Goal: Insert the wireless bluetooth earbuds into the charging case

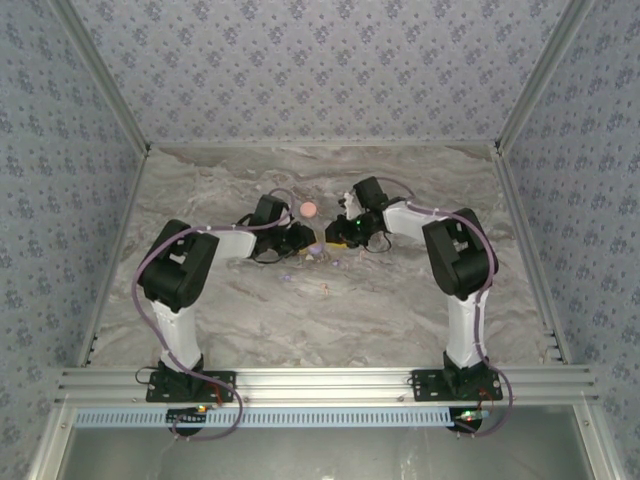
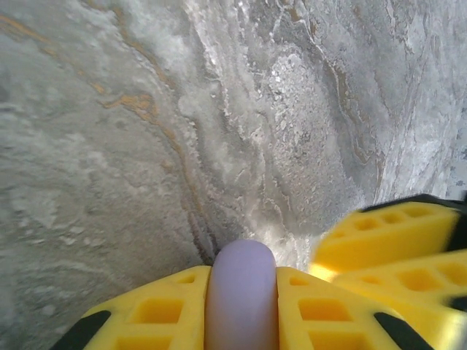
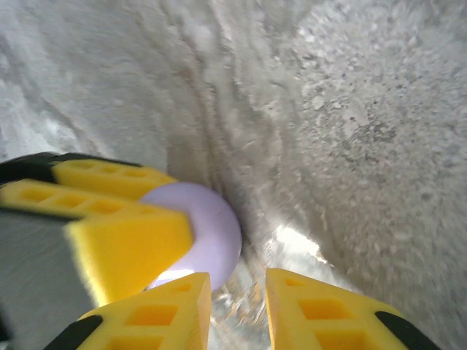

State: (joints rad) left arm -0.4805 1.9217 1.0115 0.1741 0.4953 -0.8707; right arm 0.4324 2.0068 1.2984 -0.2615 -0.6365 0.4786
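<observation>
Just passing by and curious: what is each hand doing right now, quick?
Left hand: closed on a lilac disc.
Right hand: open, holding nothing.

The top view looks down from high behind both arm bases point(image 1: 190, 382) over the whole desk point(image 1: 400, 310). The wrist views sit close above the marble, facing out past the left pincer point(image 2: 242, 273) and the right pincer point(image 3: 237, 277). Both share one lilac disc point(image 2: 241, 299) point(image 3: 215, 219).

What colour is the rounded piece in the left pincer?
The piece is lilac; clearest in left wrist view.
</observation>
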